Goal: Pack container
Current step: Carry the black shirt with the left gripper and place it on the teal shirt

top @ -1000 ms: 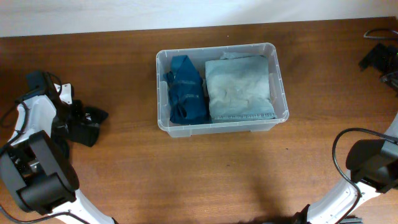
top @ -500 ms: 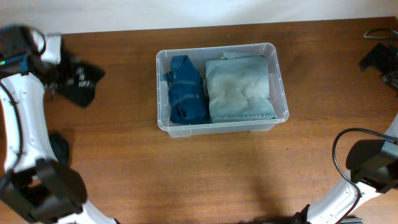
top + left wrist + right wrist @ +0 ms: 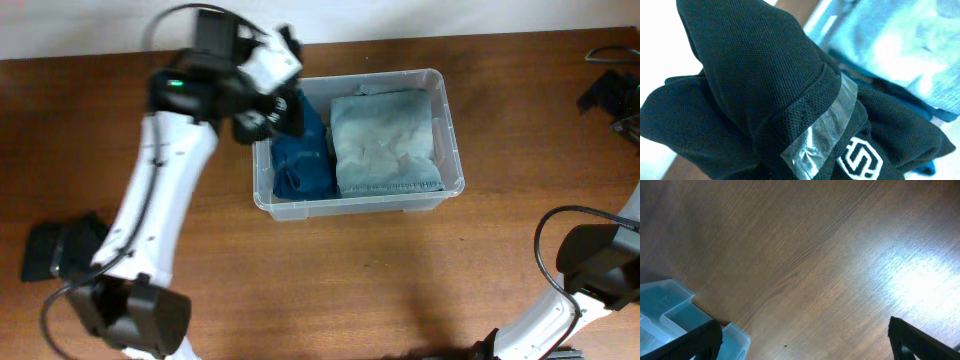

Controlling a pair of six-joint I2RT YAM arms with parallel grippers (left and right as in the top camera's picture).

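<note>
Our left jaws pinch the black cloth [image 3: 765, 90] over the container's [image 3: 350, 207] nine o'clock rim, so it may spill outside.

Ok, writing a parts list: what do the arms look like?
White links, black joints. The left arm has a green light near its wrist; a black cable loops by the right arm, whose fingers are black.

white s-shaped logo [image 3: 858, 159] on black garment [image 3: 755, 75]
</note>
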